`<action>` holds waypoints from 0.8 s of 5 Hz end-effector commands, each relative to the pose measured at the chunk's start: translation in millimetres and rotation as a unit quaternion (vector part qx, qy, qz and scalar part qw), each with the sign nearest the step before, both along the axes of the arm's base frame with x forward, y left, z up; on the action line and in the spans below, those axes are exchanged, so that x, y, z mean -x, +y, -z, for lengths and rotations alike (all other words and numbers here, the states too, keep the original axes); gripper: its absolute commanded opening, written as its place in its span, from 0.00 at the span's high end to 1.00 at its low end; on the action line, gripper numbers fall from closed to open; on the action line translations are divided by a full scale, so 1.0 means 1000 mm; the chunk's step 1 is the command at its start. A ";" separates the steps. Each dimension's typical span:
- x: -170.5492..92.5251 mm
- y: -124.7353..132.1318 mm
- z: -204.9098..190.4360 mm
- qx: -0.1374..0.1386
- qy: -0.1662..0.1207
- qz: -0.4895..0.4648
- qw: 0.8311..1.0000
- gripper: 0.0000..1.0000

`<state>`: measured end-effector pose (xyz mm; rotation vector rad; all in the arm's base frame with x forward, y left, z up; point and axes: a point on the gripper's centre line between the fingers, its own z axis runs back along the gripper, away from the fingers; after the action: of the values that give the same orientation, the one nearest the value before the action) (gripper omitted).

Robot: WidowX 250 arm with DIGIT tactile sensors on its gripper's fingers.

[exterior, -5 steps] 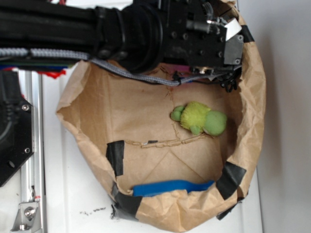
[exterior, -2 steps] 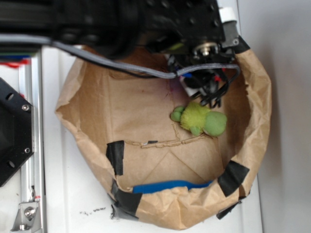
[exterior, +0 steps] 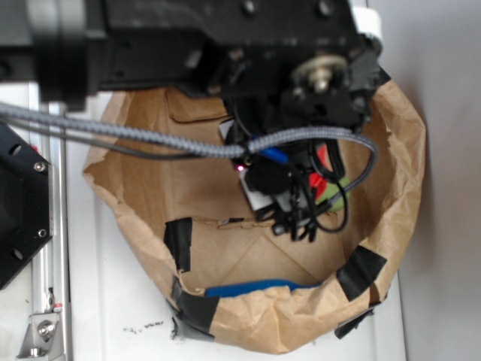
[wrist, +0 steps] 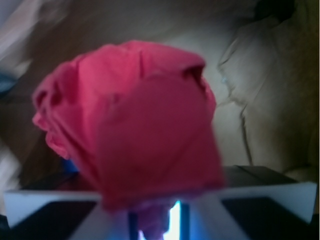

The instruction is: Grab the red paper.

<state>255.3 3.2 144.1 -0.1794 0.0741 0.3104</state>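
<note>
Wrist view, nearest: the red paper (wrist: 135,130), a wrinkled bright red wad, fills the centre of the frame directly ahead of the claw (wrist: 160,220). Its lower edge reaches down between the two pale fingers (wrist: 50,202) at the bottom of the frame, and the wad appears pinched between them, though the contact itself is blurred. Behind the wad lies creased brown paper.

Exterior view, from above: the black arm (exterior: 225,45) reaches in from the top left over a brown paper bag (exterior: 398,173) with black tape patches on its rim. The claw (exterior: 289,214) hangs inside the bag among looped cables. A sliver of the red paper (exterior: 322,159) shows just right of the wrist, and beside it a small part of the green plush toy (exterior: 337,197), mostly hidden. Farther toward the bag's near wall lies the thin blue strip (exterior: 252,286). The bag rests on a white table (exterior: 113,316).
</note>
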 end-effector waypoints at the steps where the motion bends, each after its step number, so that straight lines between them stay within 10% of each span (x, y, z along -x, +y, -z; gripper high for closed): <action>1: -0.011 0.023 -0.024 -0.073 -0.125 0.141 0.979 1.00; 2: -0.016 0.028 -0.022 -0.096 -0.170 0.176 0.965 1.00; 4: -0.014 0.025 -0.022 -0.078 -0.138 0.162 0.974 1.00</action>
<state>260.9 19.5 146.3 -0.0578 -0.1437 -0.0321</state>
